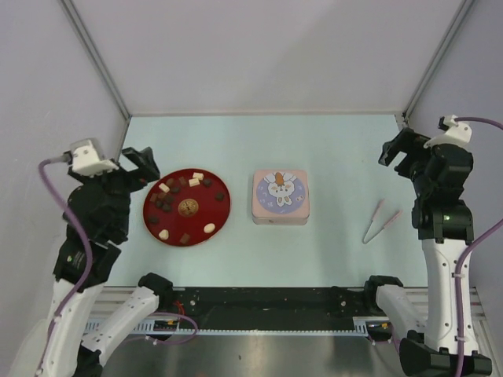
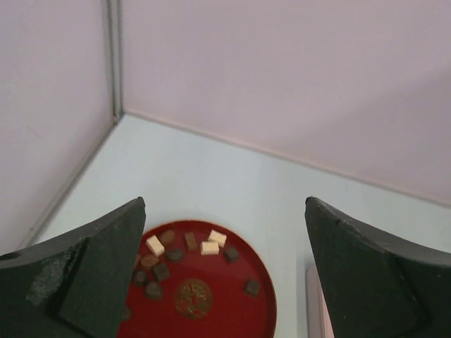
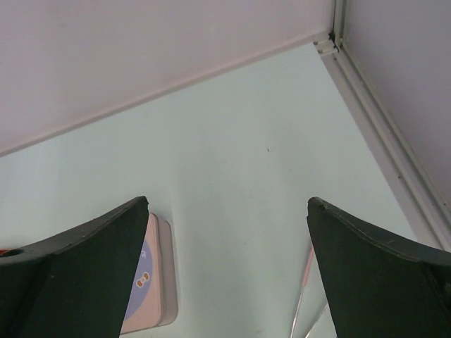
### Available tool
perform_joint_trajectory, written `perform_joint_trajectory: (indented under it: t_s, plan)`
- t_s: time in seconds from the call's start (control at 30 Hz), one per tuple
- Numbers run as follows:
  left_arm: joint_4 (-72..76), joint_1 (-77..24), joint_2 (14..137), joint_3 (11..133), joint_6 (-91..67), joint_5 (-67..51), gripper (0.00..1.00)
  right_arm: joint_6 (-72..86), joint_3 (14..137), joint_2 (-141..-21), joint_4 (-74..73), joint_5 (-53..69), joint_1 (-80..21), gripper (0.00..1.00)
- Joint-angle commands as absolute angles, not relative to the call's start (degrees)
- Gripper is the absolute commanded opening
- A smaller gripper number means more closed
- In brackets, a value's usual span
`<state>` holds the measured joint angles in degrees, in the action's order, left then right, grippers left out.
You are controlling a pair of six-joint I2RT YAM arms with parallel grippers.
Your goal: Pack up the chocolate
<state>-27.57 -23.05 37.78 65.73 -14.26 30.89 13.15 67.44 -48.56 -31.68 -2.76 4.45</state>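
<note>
Left end effector (image 1: pixel 148 166) stands released at the left of the overhead view, beside a round red plate (image 1: pixel 206 210). The chocolate (image 1: pixel 194 181) lies scattered on that plate: small cubes and ovals, dark brown, reddish and cream. The right end effector (image 1: pixel 395 157) is also released, at the right edge. The table (image 1: pixel 330 149) is a smooth, pale mint sheet, walled by plain grey panels in metal framing. A square pink box (image 1: pixel 280 197) with rounded corners and a rabbit picture sits mid-frame; thin pink tongs (image 1: pixel 381 221) lie to its right.

From the left wrist, the end effector (image 2: pixel 225 204) has matte black fingers wide apart with nothing between them. Below lie the glossy plate (image 2: pixel 232 296) and the chocolate (image 2: pixel 209 247).

From the right wrist, the end effector (image 3: pixel 229 203) is likewise spread and empty. The box (image 3: pixel 148 282) shows at lower left and the tongs (image 3: pixel 306 289) at lower right.
</note>
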Motion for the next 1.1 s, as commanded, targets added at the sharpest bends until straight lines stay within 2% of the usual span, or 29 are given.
perform_joint_trajectory:
  t_s: [0.0,0.27,1.07]
  plan:
    - [-25.67,-22.68,34.02,69.69,-8.53,37.88,1.0,11.6,72.59,-48.16,-31.99,-5.97,3.78,1.0]
    - [-14.96,-22.67,25.41,67.85,-1.32,38.5,1.0,10.63,75.85,-47.29,-29.8,-8.0,3.25,1.0]
    - [-8.96,-22.68,20.3,66.88,4.04,41.22,1.0,10.02,76.2,-46.06,-23.82,-9.05,3.16,1.0]
